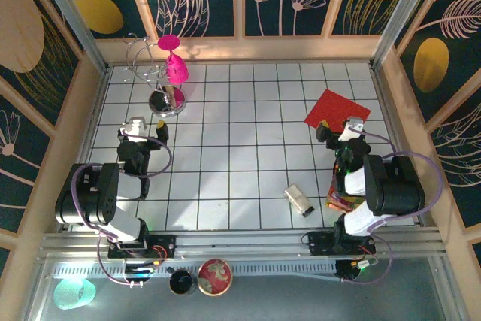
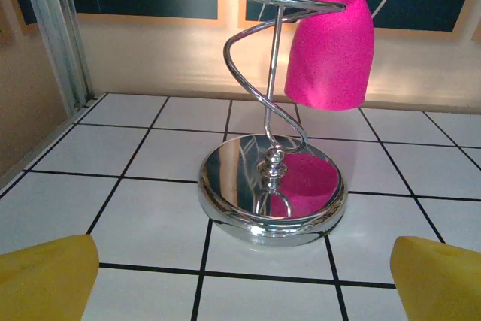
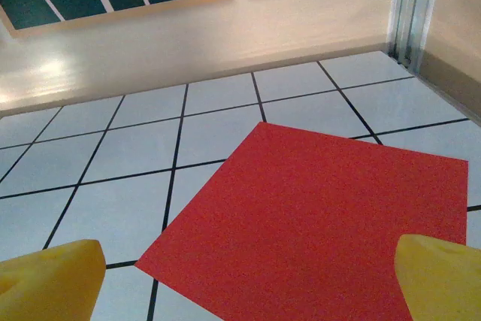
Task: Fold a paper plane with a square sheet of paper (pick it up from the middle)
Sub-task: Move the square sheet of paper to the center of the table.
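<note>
Top: square sheet of paper [image 1: 336, 110] flat far right, right gripper [image 1: 342, 128] released just near of it, left gripper [image 1: 143, 128] released facing chrome stand [image 1: 167, 101] with magenta goblet [image 1: 176, 65], silver box [image 1: 299, 199] near-centre; left wrist: stand straight ahead between spread yellow fingers [image 2: 45, 276]; right wrist: sheet between spread fingers [image 3: 49, 280].

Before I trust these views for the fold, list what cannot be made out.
Right wrist view: square sheet of paper, near edge cut off by the bottom edge and a fingertip.
Top view: its near corner hidden under the right gripper.
Top view: snack packet, hidden under the right arm.
Left wrist view: magenta goblet, upper part cut off by the top edge.
Top view: small silver object, too small to identify.
</note>
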### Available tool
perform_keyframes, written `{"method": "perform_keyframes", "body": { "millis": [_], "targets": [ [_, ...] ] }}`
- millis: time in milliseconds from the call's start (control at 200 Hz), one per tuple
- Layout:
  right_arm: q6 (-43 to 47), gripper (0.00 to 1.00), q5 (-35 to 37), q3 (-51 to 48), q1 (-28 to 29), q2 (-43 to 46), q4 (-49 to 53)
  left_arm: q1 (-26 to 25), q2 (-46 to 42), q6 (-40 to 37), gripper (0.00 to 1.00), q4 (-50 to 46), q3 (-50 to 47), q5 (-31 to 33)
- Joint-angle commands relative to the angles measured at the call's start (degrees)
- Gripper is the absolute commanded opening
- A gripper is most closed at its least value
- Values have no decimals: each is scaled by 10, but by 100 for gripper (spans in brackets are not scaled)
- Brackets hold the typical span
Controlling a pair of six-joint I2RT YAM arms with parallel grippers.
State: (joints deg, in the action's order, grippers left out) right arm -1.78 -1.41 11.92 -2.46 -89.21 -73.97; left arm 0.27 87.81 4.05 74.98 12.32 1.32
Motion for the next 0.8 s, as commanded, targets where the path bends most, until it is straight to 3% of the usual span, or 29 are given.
{"method": "perform_keyframes", "body": {
  "millis": [0,255,380,796],
  "targets": [
    [10,99,-1,10,5,-2,-12,3,1,-6,99,26,-3,-9],
    [11,99,-1,9,4,-1,-12,3,2,-6,99,27,-2,-8],
    [10,99,-2,11,4,-2,-8,3,2,9,99,8,8,34],
    [9,99,-4,11,3,-1,-9,3,3,8,99,7,8,34]
  ]
}}
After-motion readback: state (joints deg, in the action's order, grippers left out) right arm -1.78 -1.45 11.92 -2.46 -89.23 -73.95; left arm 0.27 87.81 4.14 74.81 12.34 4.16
